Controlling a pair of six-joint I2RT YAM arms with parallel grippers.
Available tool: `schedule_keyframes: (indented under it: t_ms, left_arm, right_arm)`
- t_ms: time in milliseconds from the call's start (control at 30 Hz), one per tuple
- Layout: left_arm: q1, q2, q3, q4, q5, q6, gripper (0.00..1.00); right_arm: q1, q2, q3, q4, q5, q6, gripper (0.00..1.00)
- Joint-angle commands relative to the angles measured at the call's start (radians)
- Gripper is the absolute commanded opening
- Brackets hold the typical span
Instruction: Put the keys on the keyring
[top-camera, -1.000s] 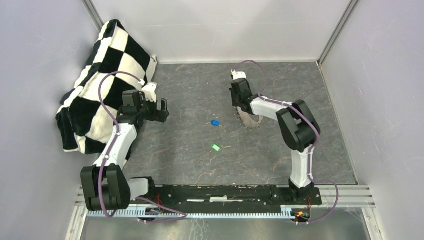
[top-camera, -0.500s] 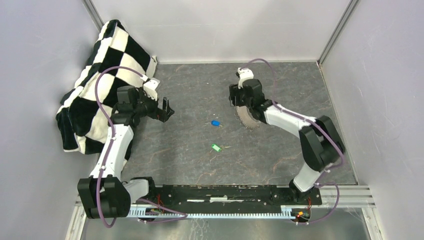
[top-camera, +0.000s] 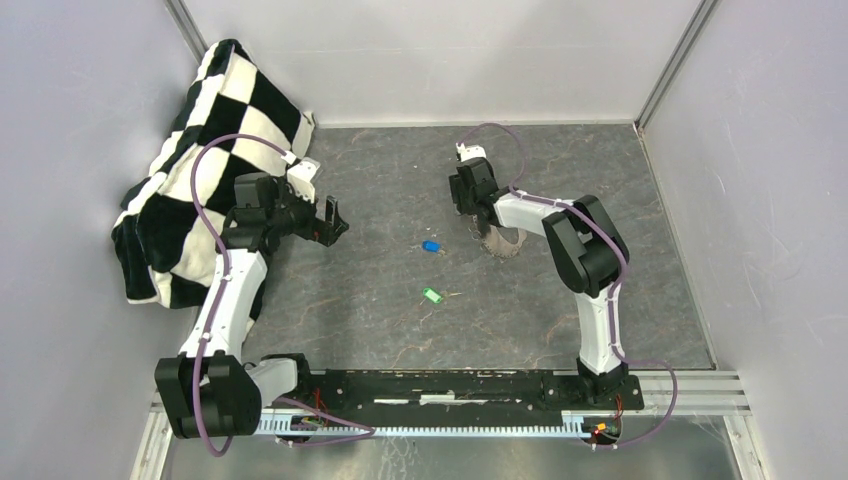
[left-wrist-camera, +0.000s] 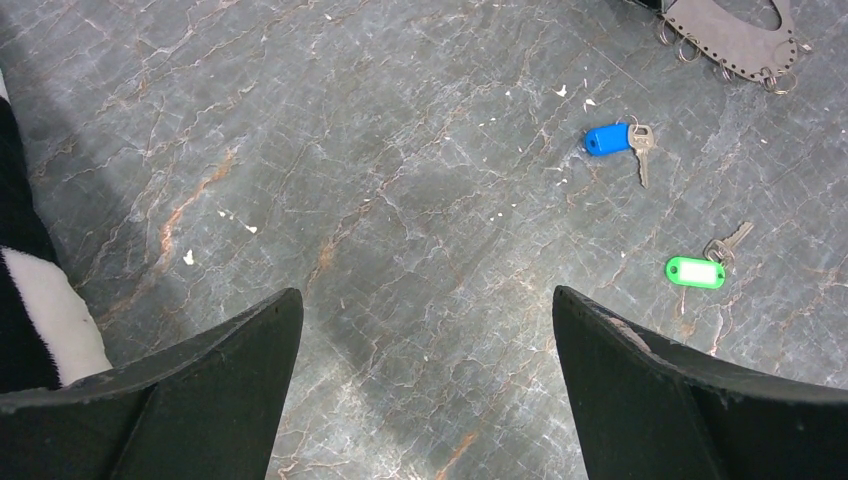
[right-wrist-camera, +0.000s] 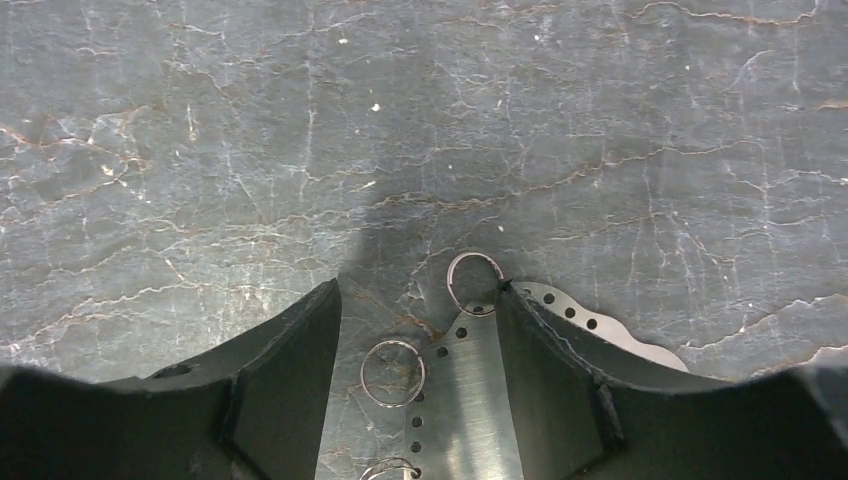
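Nearest the arm bases, the green key (top-camera: 432, 295) lies flat on the grey marbled tabletop (top-camera: 380, 180), roughly midway between the two arms. In the left wrist view its green tag carries a pale label, and the small metal blade sits at one end on a tiny ring. A little farther out lies the blue key (top-camera: 431, 246), also flat, with its blade beside the blue head. The two keys are near each other but apart, and neither touches the keyring (top-camera: 497, 240). The keyring lies on the tabletop to the right of the blue key, close to it but clear of it. Up close it shows as a flat grey metal piece with a row of holes along its edge and small split rings hanging from them. The right fingers (right-wrist-camera: 270, 380) are down over it, spread to either side of its edge. One pad is against or just beside the metal and the other stands off with a ring in the gap, so they are released, not clamped. The left fingers (left-wrist-camera: 220, 380) hover over bare tabletop well left of the keys, spread wide and holding nothing. Behind them a black-and-white checked blanket (top-camera: 215, 130) is heaped in the far left corner.
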Motion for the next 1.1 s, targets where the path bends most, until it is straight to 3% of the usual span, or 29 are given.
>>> schedule_keyframes:
  t_ms: [0,167,233,500,1067]
  left_arm:
    - [-0.001,-0.004,0.01,-0.008,0.01,0.022,0.99]
    - [-0.001,-0.004,0.007,-0.008,0.019,0.027,0.98]
    - [-0.002,-0.006,0.006,-0.008,0.02,0.033,0.98]
    - [-0.002,0.004,0.034,-0.032,0.019,0.04,0.95]
    - [-0.001,-0.016,0.052,-0.096,0.082,0.082,0.81]
  right_arm:
    - [-0.003,0.015,0.055,-0.009,0.044,0.006,0.63]
    - [-0.003,0.082,0.107,-0.014,0.043,-0.02,0.56]
    - [-0.004,0.114,0.141,-0.047,0.043,-0.017,0.49]
    - [-0.006,0.084,0.068,0.005,-0.053,-0.005,0.0]
    - [-0.005,-0.297,-0.175,0.24,-0.45,-0.038,0.0]
